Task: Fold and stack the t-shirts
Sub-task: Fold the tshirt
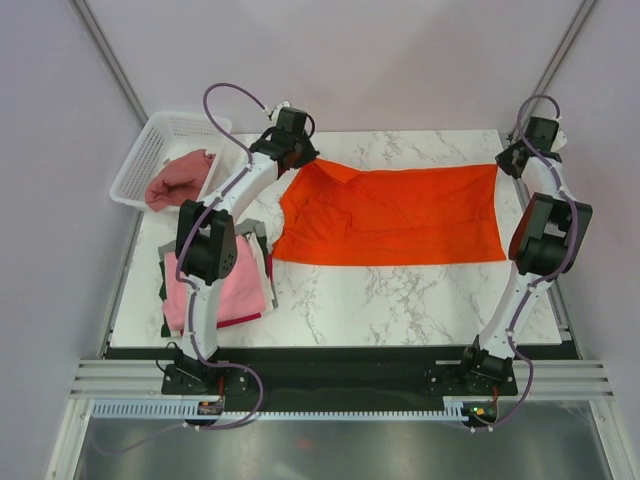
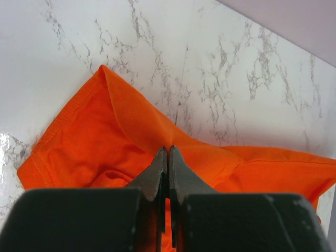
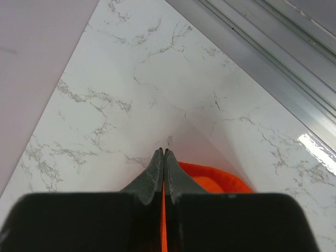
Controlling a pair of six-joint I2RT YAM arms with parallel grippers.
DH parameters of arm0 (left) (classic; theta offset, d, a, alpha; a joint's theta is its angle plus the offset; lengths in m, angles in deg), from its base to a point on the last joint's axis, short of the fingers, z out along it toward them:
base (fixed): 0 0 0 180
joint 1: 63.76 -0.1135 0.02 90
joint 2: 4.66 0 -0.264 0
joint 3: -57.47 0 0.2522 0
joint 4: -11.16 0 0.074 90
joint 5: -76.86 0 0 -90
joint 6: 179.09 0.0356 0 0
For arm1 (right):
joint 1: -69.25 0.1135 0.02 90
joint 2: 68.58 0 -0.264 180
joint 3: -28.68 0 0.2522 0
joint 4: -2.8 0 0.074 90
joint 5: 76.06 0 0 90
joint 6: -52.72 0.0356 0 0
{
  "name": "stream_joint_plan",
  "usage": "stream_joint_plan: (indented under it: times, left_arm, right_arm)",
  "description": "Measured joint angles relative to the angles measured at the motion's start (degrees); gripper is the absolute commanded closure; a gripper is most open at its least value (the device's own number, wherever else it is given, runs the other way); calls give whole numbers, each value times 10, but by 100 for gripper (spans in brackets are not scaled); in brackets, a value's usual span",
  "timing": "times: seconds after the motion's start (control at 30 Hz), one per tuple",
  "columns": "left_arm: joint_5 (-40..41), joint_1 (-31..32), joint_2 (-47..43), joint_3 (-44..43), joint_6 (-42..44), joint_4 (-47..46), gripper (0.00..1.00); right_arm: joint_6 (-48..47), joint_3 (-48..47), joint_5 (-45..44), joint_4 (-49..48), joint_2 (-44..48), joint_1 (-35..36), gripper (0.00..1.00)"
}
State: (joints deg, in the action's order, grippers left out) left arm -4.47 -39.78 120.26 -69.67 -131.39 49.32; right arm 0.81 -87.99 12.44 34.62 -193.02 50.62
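A bright orange t-shirt (image 1: 400, 212) lies spread across the back of the marble table. My left gripper (image 1: 297, 152) is shut on its far left part, and the left wrist view shows the cloth (image 2: 126, 131) pinched between the closed fingers. My right gripper (image 1: 507, 160) is shut on the shirt's far right corner, where orange cloth (image 3: 210, 176) shows beside the closed fingers. A folded light pink t-shirt (image 1: 245, 285) lies on darker folded shirts at the front left. A dusty rose t-shirt (image 1: 180, 178) lies in the basket.
The white mesh basket (image 1: 150, 150) stands on the table's back left corner. A metal rail (image 3: 273, 58) runs along the table's right edge. Purple walls close in the back and sides.
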Motion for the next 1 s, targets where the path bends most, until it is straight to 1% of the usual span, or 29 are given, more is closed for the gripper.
stream_joint_plan:
  times: [0.17, 0.53, 0.8, 1.0]
  left_arm:
    - [-3, 3, -24, 52, 0, 1, 98]
    - [12, 35, -152, 186, 0, 4, 98]
    - [28, 54, -214, 275, -1, 4, 98]
    - [32, 65, -262, 338, -4, 7, 98]
  right_arm:
    - [2, 51, 7, 0, 37, -2, 100]
    - [6, 169, 13, 3, 132, -11, 100]
    - [12, 249, 15, -2, 202, -33, 100]
    - [11, 292, 15, -9, 233, -37, 100]
